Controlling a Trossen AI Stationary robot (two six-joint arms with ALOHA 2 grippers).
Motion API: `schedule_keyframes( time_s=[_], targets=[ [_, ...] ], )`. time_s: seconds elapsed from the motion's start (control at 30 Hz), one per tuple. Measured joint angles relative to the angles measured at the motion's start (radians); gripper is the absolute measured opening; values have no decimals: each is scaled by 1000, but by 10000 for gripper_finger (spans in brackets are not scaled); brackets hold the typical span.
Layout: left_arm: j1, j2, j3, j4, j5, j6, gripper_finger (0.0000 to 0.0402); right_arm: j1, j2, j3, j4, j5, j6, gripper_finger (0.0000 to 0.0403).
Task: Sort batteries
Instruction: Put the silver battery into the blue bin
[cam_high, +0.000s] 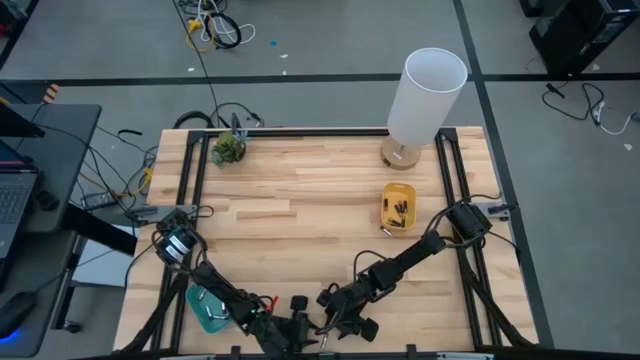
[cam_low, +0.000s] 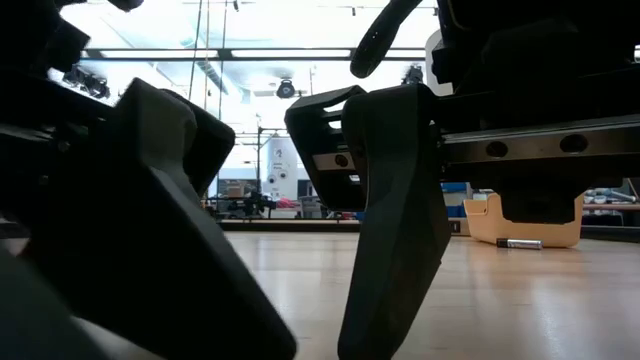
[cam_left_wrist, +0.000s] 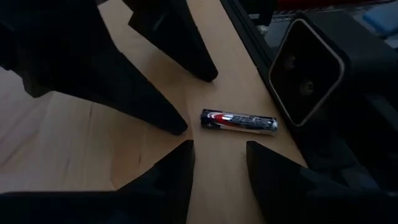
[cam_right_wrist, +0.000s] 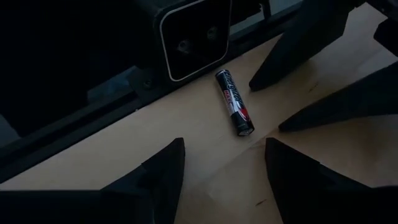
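Observation:
A dark battery with a silvery end (cam_left_wrist: 239, 121) (cam_right_wrist: 235, 102) lies on its side on the wooden table, close to the near edge. My left gripper (cam_left_wrist: 219, 149) (cam_high: 298, 325) is open just short of it, with nothing between its fingers. From the opposite side my right gripper (cam_right_wrist: 225, 144) (cam_high: 336, 322) is also open and empty. Both point slanting down at the battery. Several more batteries lie in the yellow tray (cam_high: 397, 208), and one (cam_high: 383, 230) (cam_low: 520, 243) lies on the table beside that tray.
A teal tray (cam_high: 205, 305) sits at the near left beside my left arm. A black camera block (cam_left_wrist: 308, 68) (cam_right_wrist: 193, 40) stands right behind the battery at the table's near rail. A white lamp (cam_high: 425, 95) and a small plant (cam_high: 228, 150) stand at the far edge.

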Motion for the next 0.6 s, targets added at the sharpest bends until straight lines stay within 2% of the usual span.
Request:
schedule_keyframes(
  time_s=[0.6],
  targets=[
    [49,4,-2,39,-19,-25,163,13,1,0,15,-1,-56,209]
  ],
)
